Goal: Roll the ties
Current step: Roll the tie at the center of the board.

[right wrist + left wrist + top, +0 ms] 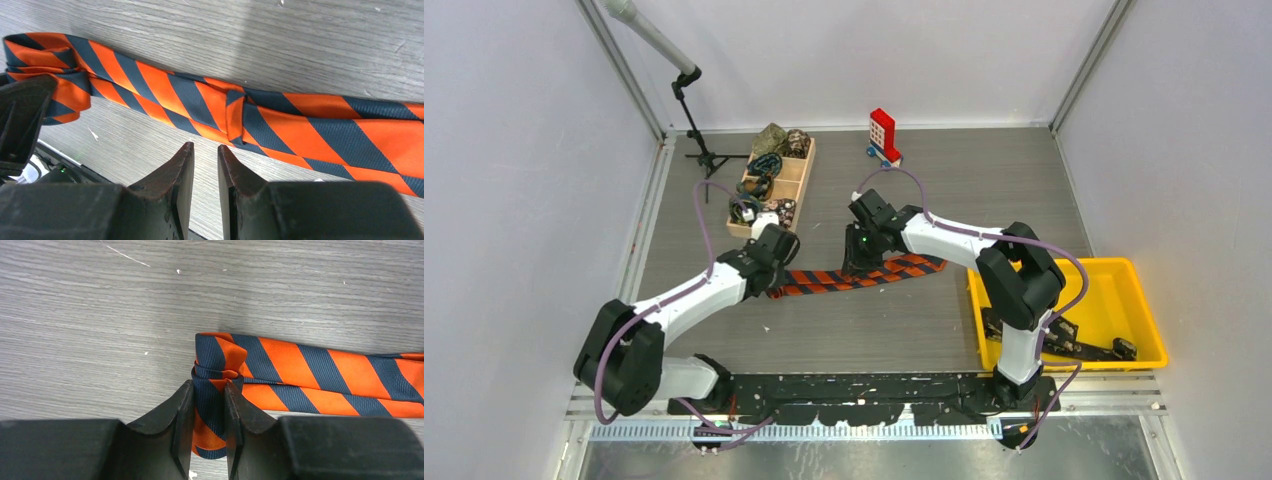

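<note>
tie [824, 280]: orange with dark stripes, lying flat along the desk [984, 190] between the two arms
left tool [209, 387]: clamped on the tie's folded end
right tool [205, 150]: narrow gap, nothing inside, just beside the tie's middle

the striped tie [310, 375] runs off the left wrist view's right edge, its folded end partly hidden between the fingers [182, 420] of the left gripper [208, 390]. the boxed ties [769, 165] are too small to tell apart.
</note>
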`<state>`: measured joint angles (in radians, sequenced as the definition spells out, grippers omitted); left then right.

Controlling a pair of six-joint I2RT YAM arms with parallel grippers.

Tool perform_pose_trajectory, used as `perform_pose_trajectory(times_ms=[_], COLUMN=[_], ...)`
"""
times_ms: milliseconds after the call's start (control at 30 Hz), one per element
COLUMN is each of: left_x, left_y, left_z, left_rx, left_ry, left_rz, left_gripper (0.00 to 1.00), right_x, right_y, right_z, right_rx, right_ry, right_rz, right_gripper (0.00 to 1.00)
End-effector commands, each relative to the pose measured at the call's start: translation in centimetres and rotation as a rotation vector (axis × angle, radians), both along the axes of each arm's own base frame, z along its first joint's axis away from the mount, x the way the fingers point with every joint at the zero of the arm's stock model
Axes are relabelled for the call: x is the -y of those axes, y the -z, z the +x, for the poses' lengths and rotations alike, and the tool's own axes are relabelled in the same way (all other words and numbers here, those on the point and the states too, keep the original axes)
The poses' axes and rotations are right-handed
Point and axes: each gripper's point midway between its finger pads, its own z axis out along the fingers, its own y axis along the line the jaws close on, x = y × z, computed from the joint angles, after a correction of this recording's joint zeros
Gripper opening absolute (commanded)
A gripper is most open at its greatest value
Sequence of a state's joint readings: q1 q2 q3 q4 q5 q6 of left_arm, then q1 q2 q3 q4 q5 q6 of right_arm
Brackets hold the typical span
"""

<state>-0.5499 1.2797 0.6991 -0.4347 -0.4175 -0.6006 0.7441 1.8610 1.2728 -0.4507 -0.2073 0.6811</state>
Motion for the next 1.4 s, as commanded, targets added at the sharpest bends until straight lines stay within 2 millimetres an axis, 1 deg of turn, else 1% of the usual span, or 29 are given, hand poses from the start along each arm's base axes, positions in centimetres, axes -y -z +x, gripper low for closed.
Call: perform_pose_trajectory(times_ms=[0, 200, 367, 533, 833, 1133, 1233, 1367], left_x=[-1.0, -0.6, -0.4, 0.5, 2.5, 3.6, 4.2, 5.2], left_y=[-1.5, -1.9, -1.8, -1.6, 0.2, 1.9, 2.5, 2.7], left_z=[0.9, 1.0, 1.2, 1.3, 1.5, 1.5, 1.4, 1.2], left_rx=[0.044, 0.056, 0.051, 0.068, 0.053, 0.024, 0.003, -0.02], left_ry=[-0.044, -0.048, -0.056, -0.048, -0.011, 0.019, 0.048, 0.09], left_rz=[0.127, 0.229, 0.337, 0.424, 0.5, 0.551, 0.545, 0.532], left_gripper=[0.27, 0.27, 0.27, 0.28, 0.28, 0.29, 0.32, 0.39], right_x=[0.5, 1.1, 1.6, 2.2, 3.0, 3.4, 3.4, 3.5], right_y=[-2.0, -1.9, -1.8, -1.6, -1.6, -1.7, -1.7, -1.9], right_z=[0.2, 0.2, 0.1, 0.0, -0.1, -0.2, -0.2, -0.1], right_rx=[0.052, 0.053, 0.05, 0.047, 0.045, 0.046, 0.048, 0.051], right_ry=[-0.002, 0.007, 0.012, 0.02, 0.032, 0.034, 0.035, 0.036], right_rz=[0.017, 0.011, 0.006, -0.001, -0.003, -0.002, -0.001, 0.002], right_gripper=[0.29, 0.29, 0.29, 0.29, 0.29, 0.29, 0.29, 0.29])
